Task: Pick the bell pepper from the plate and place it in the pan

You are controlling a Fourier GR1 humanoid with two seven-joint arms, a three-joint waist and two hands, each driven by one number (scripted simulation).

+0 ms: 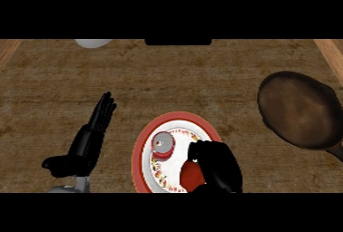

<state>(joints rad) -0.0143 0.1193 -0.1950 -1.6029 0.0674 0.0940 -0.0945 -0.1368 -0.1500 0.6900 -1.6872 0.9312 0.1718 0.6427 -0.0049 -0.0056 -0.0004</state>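
Wood-grain counter (pixel 167 77) is filling the view as a two-handed robot is working at a kitchen station. Nearest the lower edge, the right hand (pixel 218 167) is hovering over the red-rimmed plate (pixel 142 149), its fingers curling down beside the bell pepper (pixel 163 144); they are not yet wrapping the vegetable, so the pick is judged to be only starting. The pepper, red with a pale top, is sitting on the plate's right half, just beside those fingertips. At the left, the left hand (pixel 90 140) is resting open, fingers straight, well apart from the plate and out of the working path. Farther right, the dark pan (pixel 301 113) is waiting, positioned within likely reach for the drop. Along the far edge, a pale round object (pixel 94 43) and a dark block (pixel 178 41) are showing only partly.
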